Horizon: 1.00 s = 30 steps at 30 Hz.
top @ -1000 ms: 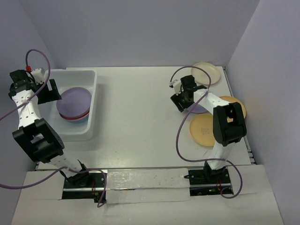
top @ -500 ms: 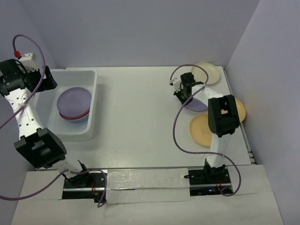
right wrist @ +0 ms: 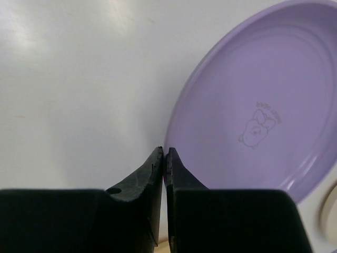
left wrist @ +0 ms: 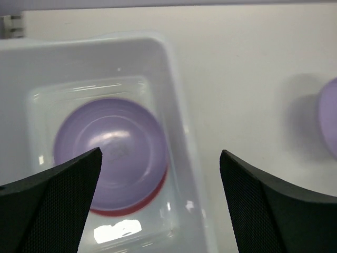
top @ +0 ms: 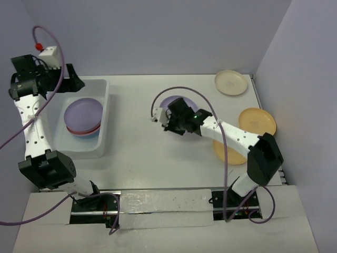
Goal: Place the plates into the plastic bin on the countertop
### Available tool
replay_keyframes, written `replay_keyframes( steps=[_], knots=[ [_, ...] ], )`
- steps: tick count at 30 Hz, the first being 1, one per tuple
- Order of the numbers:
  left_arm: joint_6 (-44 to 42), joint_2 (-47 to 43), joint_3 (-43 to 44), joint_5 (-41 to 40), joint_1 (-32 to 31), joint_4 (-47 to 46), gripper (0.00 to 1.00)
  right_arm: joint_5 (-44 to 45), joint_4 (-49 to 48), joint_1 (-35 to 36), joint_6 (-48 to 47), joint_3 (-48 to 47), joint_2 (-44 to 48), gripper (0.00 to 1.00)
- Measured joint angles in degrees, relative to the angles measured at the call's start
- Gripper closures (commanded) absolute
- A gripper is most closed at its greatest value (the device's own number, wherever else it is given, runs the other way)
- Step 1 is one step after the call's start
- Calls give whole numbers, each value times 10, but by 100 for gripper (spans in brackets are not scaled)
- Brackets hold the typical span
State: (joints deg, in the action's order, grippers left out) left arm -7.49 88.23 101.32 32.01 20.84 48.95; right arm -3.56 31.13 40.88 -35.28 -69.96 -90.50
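Note:
A purple plate (right wrist: 253, 105) is tilted up off the white countertop (top: 142, 147), and my right gripper (right wrist: 164, 152) is shut on its near rim. In the top view that gripper (top: 169, 117) sits mid-table with the purple plate (top: 171, 101) partly hidden behind it. The translucent plastic bin (top: 105, 105) at the left holds a stack of plates, purple on top (top: 83, 115) with pink and blue below. My left gripper (left wrist: 160, 155) is open and empty above the bin (left wrist: 174, 79), over its far end (top: 71, 79).
A cream plate (top: 230, 82) lies at the back right, an orange plate (top: 257, 120) by the right wall, and another orange-yellow plate (top: 224, 152) partly under my right arm. Walls close in the back and right sides.

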Motion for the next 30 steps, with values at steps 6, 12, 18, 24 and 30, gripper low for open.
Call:
replay_keyframes(
  steps=[6,12,18,24,30],
  knots=[
    [-11,-11,-29,1,-171,11,13,66,-11,176,-43,46,68,100],
    [-21,-13,-78,-29,-312,20,22,163,-3,290,-67,93,66,100],
    [-19,-10,-146,-76,-399,21,29,233,-11,322,-74,96,66,100],
    [-17,-3,-179,-92,-425,15,32,267,-11,334,-74,95,66,100],
    [-12,-1,-195,-90,-443,5,36,277,-10,346,-72,88,66,100]
  ],
)
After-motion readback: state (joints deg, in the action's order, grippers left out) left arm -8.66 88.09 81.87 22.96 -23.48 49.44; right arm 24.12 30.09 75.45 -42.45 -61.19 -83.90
